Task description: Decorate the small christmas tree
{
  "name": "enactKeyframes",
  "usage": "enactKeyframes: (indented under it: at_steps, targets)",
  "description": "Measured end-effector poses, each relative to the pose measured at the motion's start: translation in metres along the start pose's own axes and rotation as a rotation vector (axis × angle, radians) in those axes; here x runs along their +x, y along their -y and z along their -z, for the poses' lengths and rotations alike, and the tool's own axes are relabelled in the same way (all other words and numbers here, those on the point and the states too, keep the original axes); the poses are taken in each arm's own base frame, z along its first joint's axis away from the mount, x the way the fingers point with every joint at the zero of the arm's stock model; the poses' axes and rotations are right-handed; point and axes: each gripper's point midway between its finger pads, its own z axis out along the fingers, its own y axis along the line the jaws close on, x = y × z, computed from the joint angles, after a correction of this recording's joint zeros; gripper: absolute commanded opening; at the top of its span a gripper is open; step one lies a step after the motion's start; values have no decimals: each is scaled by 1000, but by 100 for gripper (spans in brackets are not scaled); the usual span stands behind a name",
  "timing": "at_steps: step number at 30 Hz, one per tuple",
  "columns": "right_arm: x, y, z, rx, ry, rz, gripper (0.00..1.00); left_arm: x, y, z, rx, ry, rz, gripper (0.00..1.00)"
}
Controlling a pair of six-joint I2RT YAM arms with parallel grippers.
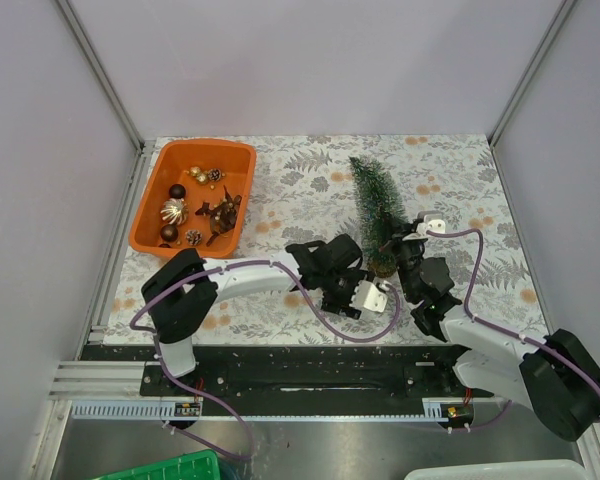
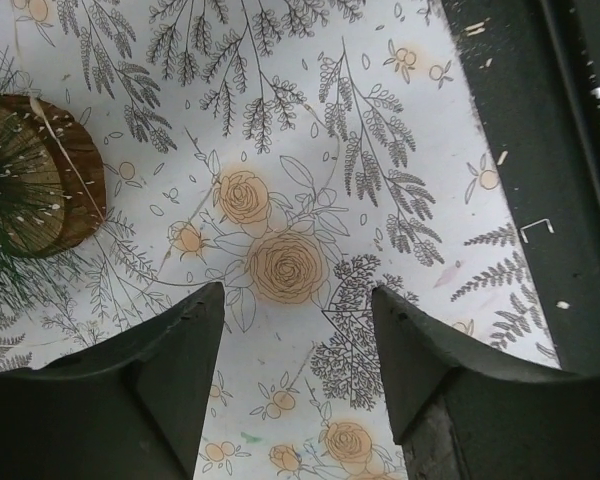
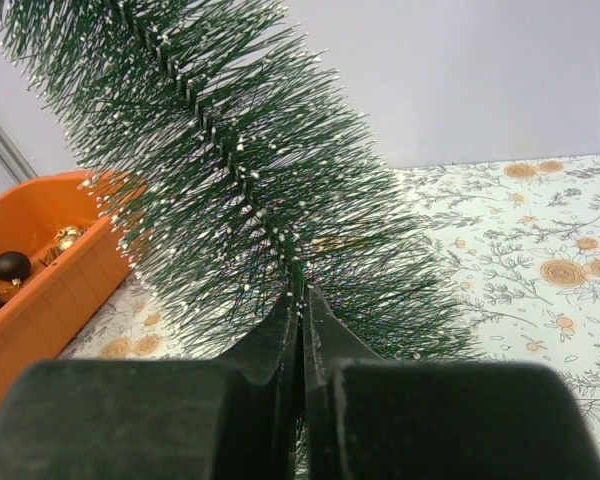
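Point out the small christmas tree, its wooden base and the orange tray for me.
small christmas tree [image 1: 376, 208], top view, middle of its green bristles.
wooden base [image 2: 75, 190], left wrist view, bare wood right of the bristles.
orange tray [image 1: 180, 160], top view, bare floor near its far left corner.

Pale lilac walls [image 1: 310, 60] are enclosing the table [image 1: 480, 180] on three sides, with aluminium posts [image 1: 101, 70] running up the corners. A leaf-and-flower patterned cloth [image 1: 300, 190] is covering the table, a black strip [image 1: 300, 370] is lining its near edge, and soft, even light is falling across it.
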Motion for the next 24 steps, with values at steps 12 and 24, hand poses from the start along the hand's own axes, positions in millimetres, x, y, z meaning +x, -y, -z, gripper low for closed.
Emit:
enactKeyframes:
  at_steps: [12, 24]
  targets:
    - [-1, 0, 2, -1, 2, -28, 0, 6, -22, -15, -109, 11, -105, 19]
    - [-1, -1, 2, -1, 2, -34, 0, 0, -19, -18, -99, 34, -106, 36]
